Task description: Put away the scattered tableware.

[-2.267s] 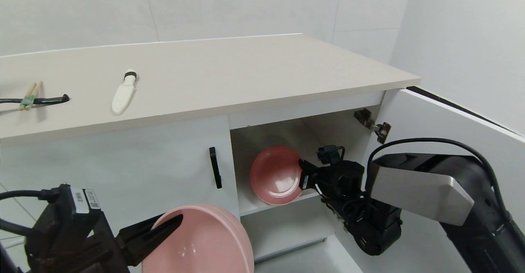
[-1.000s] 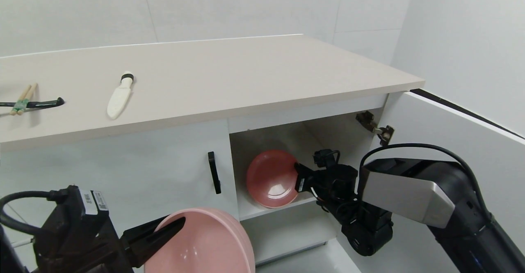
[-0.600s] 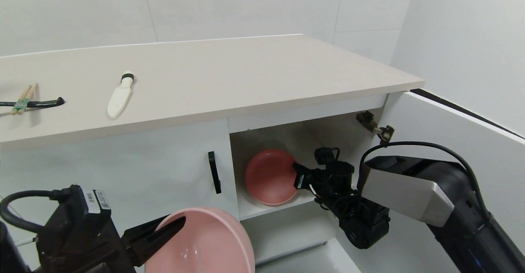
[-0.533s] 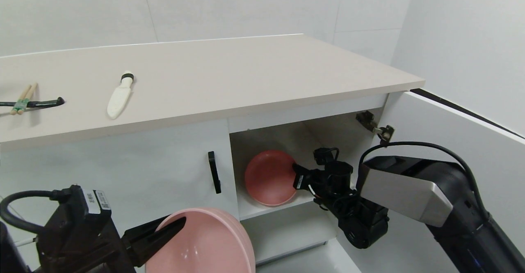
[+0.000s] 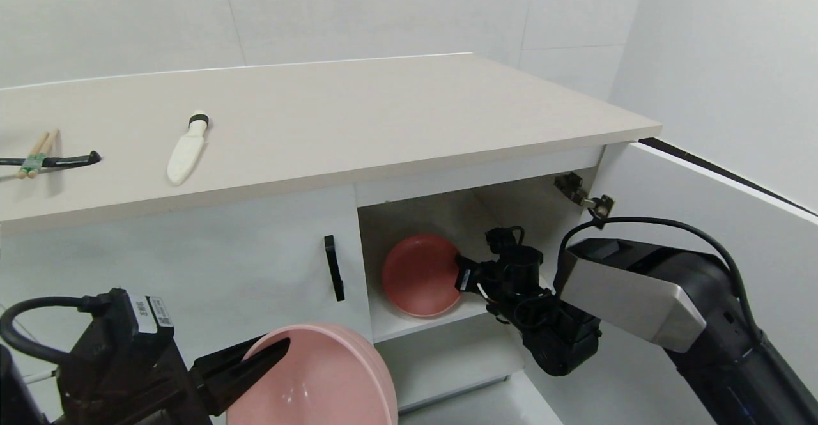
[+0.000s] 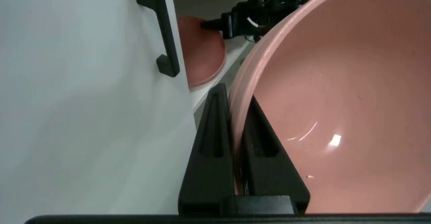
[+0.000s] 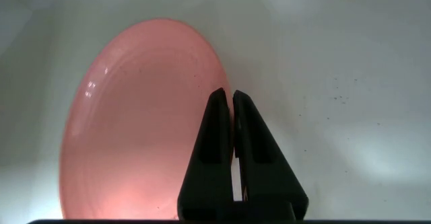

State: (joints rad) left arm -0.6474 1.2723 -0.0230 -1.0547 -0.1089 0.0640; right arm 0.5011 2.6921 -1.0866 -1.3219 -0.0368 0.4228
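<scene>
**Each arm holds a pink dish**

The right gripper point(image 5: 461, 271) is near the middle of the picture, a bit to the right, reaching into the open cupboard point(image 5: 524, 201). Its two fingers are pressed together on the rim of the pink plate point(image 5: 418, 275). The plate stands tilted on its edge on the white shelf point(image 5: 396, 328). In the right wrist view, the fingers point(image 7: 217, 136) pinch the plate's edge, with the white cupboard wall behind.

The left gripper point(image 5: 271, 351) is at the bottom left of the picture. It is closed on the rim of the pink bowl point(image 5: 319, 380), with one finger inside the bowl and one outside. The bowl is at the bottom middle, in front of the shut door point(image 5: 192, 265) with its black handle point(image 5: 333, 276). It is outside the cupboard.

The open door point(image 5: 703, 201) sticks out at the right side. On the counter point(image 5: 383, 105), at the upper left, lies a white knife point(image 5: 185, 150). Well apart from it, at the left edge, chopsticks point(image 5: 37, 153) lie across a thin black thing point(image 5: 67, 158).
</scene>
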